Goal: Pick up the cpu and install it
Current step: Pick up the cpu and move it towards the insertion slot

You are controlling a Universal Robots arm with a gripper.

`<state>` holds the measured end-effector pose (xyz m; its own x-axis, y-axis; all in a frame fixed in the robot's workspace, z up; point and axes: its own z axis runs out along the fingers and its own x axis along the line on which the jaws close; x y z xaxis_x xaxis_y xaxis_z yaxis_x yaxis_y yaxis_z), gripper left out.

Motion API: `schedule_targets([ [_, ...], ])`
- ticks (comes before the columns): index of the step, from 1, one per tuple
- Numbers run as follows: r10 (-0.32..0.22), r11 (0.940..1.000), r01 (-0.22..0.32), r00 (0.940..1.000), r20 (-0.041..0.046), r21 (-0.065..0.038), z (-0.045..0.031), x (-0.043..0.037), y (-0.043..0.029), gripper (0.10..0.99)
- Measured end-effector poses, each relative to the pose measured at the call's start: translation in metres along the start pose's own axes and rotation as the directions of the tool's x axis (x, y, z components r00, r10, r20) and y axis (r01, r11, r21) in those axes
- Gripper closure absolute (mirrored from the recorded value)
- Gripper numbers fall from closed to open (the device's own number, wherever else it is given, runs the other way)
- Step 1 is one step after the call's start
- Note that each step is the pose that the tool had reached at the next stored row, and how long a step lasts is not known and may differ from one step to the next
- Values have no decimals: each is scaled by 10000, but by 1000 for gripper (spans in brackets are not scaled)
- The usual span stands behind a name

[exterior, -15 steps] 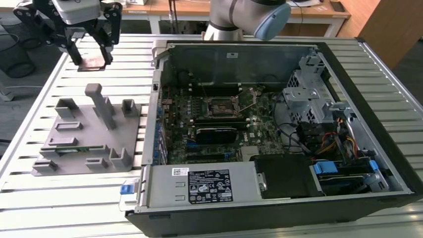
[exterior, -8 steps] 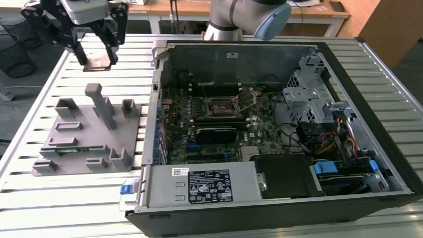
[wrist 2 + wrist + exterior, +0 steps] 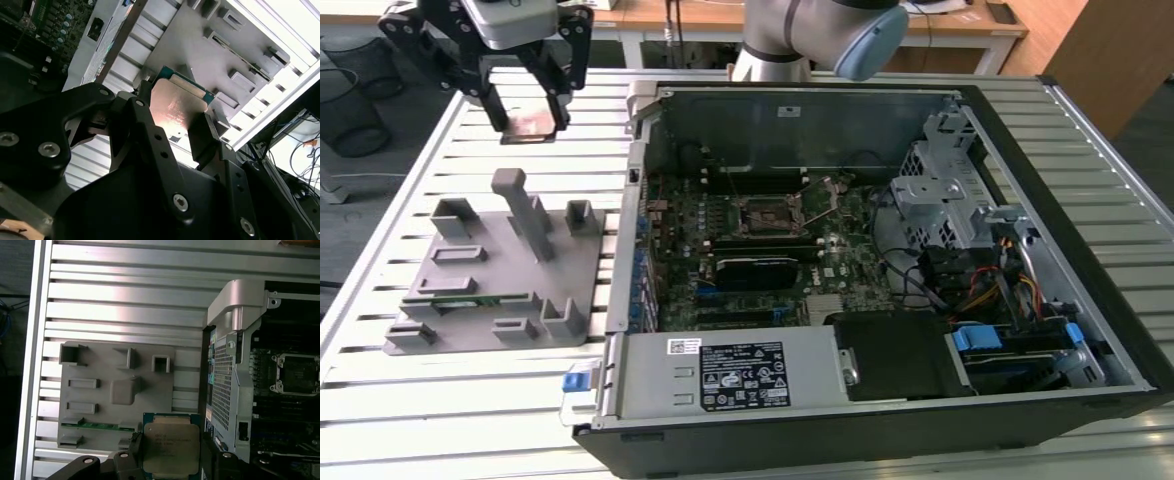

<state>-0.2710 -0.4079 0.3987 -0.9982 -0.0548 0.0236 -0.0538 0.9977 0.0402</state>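
Silvery flat square cpu point(image 3: 170, 449) (thin green rim) clamped in the black claw point(image 3: 530, 120) above ribbed metal table point(image 3: 125, 305).

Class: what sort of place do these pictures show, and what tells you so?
Probably a robotics lab or workshop set up for computer assembly: an open computer case lies on a slatted metal table, a grey parts fixture sits beside it, and a robot gripper holds the cpu.
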Motion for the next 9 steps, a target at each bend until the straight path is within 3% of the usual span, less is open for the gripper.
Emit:
schedule_targets([
  [9,-1,10000,1,10000,-1,0,-3,-121,-7,545],
])
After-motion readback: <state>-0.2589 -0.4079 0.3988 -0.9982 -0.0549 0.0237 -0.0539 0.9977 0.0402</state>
